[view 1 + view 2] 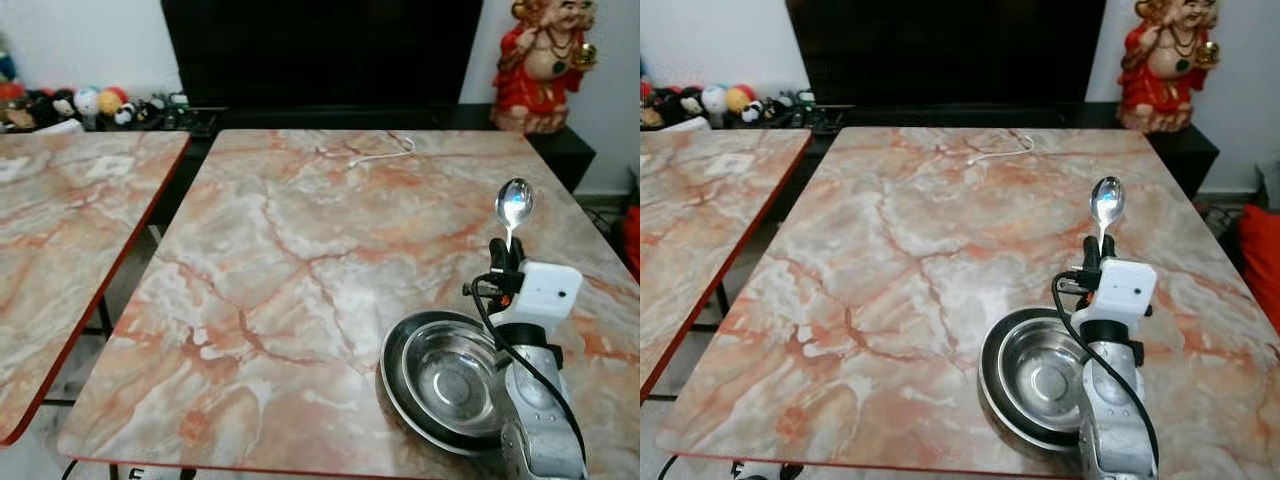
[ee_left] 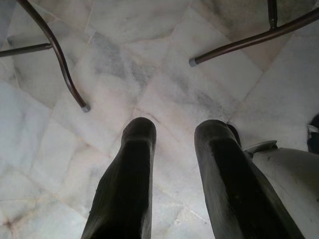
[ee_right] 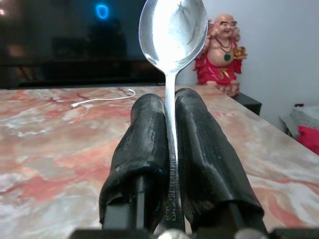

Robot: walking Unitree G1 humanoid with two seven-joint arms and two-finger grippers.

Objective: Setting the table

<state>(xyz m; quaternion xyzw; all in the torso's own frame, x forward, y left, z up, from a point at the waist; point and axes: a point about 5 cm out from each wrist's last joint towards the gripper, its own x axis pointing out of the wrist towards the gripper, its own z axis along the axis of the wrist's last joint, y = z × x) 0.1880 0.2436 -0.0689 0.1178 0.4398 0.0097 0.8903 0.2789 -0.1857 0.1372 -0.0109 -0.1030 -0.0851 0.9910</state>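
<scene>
A steel spoon (image 1: 514, 205) stands out past my right gripper (image 1: 508, 254), which is shut on its handle, bowl end pointing away from me. The right wrist view shows both black fingers (image 3: 144, 149) pressed on the spoon (image 3: 173, 35). That gripper hovers above the marble table (image 1: 300, 280), just beyond a steel bowl (image 1: 452, 375) that sits in a dark-rimmed plate (image 1: 395, 385) near the table's front right corner. My left gripper (image 2: 174, 164) hangs open over the tiled floor, nothing between its fingers.
A white cable (image 1: 385, 152) lies at the table's far edge. A second marble table (image 1: 60, 230) stands to the left with a gap between. Behind are a dark TV cabinet (image 1: 320, 60) and a red figurine (image 1: 545, 65). Chair legs (image 2: 60, 59) stand on the floor.
</scene>
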